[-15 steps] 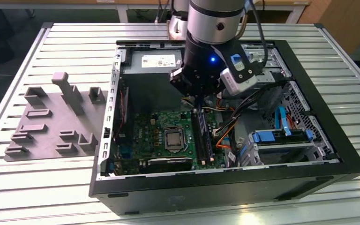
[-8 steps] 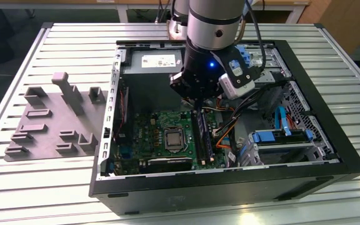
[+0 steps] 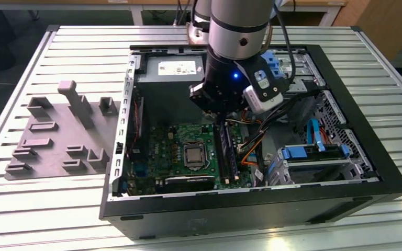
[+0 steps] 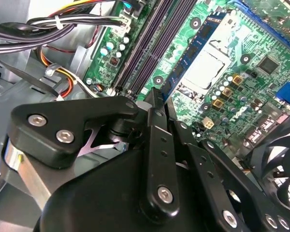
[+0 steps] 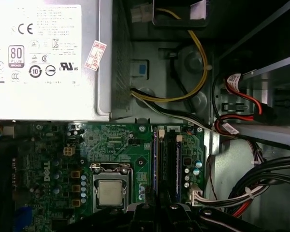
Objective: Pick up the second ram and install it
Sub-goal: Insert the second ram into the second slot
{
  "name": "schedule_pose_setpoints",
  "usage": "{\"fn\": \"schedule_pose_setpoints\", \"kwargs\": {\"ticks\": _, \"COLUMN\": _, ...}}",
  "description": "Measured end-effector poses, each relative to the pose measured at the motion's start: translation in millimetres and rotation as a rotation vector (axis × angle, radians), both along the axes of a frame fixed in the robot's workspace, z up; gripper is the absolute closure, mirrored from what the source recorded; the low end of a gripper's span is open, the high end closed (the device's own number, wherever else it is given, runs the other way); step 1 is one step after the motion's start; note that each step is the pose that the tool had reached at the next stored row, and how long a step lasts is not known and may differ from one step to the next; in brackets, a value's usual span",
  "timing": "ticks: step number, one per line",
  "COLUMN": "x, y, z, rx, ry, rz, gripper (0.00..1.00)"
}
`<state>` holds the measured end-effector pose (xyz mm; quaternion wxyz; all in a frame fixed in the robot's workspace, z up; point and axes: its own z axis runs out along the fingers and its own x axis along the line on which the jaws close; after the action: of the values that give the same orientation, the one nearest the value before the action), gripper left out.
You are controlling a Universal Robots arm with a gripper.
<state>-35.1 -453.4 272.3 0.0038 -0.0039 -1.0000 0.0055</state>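
Hovering over the motherboard in the exterior view, the gripper hangs above the slots; pressing should go straight down. In the second wrist view the fingers look closed together; a blue stick, probably the second ram, is held in the fingertips above the board. In the first wrist view, cables crowd nearby.

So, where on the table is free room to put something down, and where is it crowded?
Free: the slatted table in front of the grey holder tray, and the strip behind it. Crowded: inside the computer case, where the gripper hangs over the green board, with cables and blue drive bays beside.
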Motion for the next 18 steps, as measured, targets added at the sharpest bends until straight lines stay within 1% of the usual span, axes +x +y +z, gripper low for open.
{"fn": "schedule_pose_setpoints", "kwargs": {"ticks": 7, "x": 0.4, "y": -0.2, "z": -8.0, "rx": 0.0001, "ry": 0.0000, "rz": -0.007, "gripper": 0.86}}
{"fn": "schedule_pose_setpoints", "kwargs": {"ticks": 18, "x": 4.0, "y": -0.6, "z": -19.1, "rx": 0.0001, "ry": 0.0000, "rz": -0.022, "gripper": 0.86}}
